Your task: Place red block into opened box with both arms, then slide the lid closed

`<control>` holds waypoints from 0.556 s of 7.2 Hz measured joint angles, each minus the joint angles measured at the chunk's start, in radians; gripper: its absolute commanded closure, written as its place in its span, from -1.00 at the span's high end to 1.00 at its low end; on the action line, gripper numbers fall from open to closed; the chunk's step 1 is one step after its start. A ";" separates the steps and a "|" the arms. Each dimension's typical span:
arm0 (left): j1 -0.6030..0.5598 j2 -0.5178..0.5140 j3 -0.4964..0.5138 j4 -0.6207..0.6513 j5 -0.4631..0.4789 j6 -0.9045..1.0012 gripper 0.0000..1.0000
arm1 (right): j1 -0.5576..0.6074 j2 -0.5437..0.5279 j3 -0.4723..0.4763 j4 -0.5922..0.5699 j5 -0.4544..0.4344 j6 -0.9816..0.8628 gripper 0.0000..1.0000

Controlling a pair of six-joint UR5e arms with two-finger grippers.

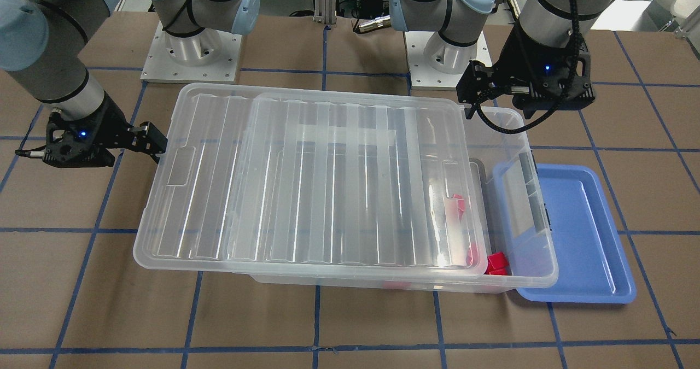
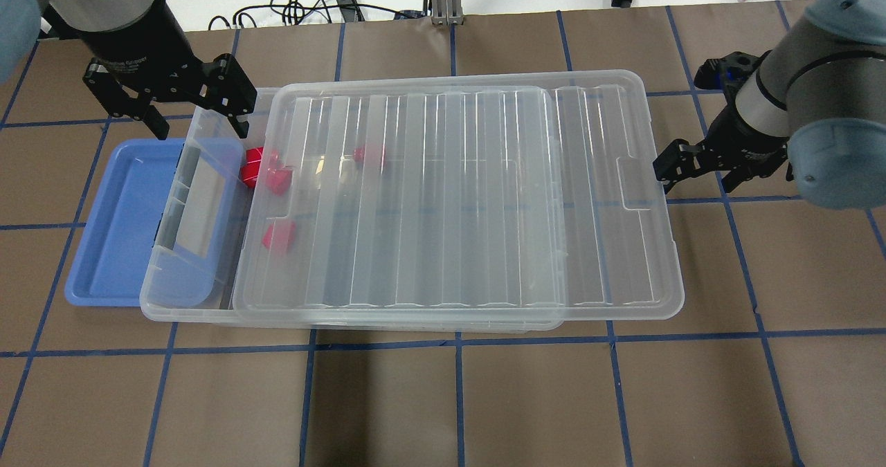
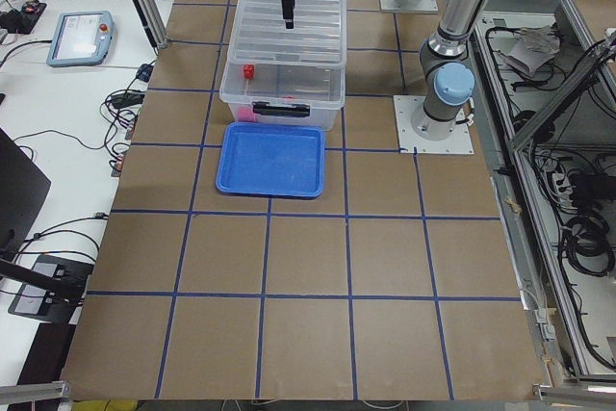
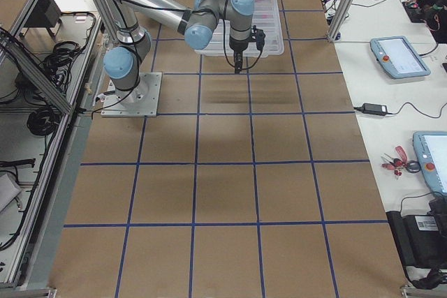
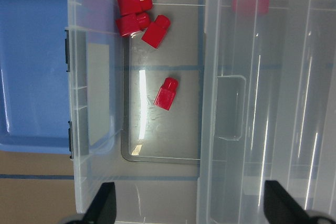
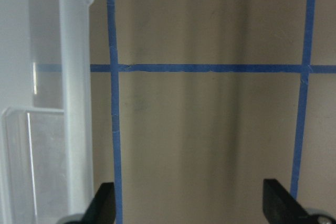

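Lid (image 1: 306,177) looks light, slick, bendy, so push its stiff end rim beside the right gripper (image 2: 695,167), gaping empty like the left gripper (image 2: 197,120).

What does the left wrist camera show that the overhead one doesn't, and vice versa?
Only the left wrist view: three red blocks plainly separate, bunched at the open end of the box, and a fourth red block apart. Only the overhead: both tools open, the left tool above that open end, the right tool beside the lid where it overhangs the box. Both: box, lid partly covering it, blue tray.
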 measured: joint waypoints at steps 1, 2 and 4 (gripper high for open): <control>0.000 0.001 -0.006 0.001 0.000 -0.001 1.00 | 0.045 0.008 -0.001 -0.028 0.001 0.047 1.00; 0.000 0.002 -0.008 0.003 0.000 -0.001 1.00 | 0.086 0.018 -0.001 -0.054 0.001 0.091 1.00; 0.003 0.001 -0.009 0.008 0.000 -0.003 1.00 | 0.141 0.035 -0.004 -0.090 0.000 0.162 1.00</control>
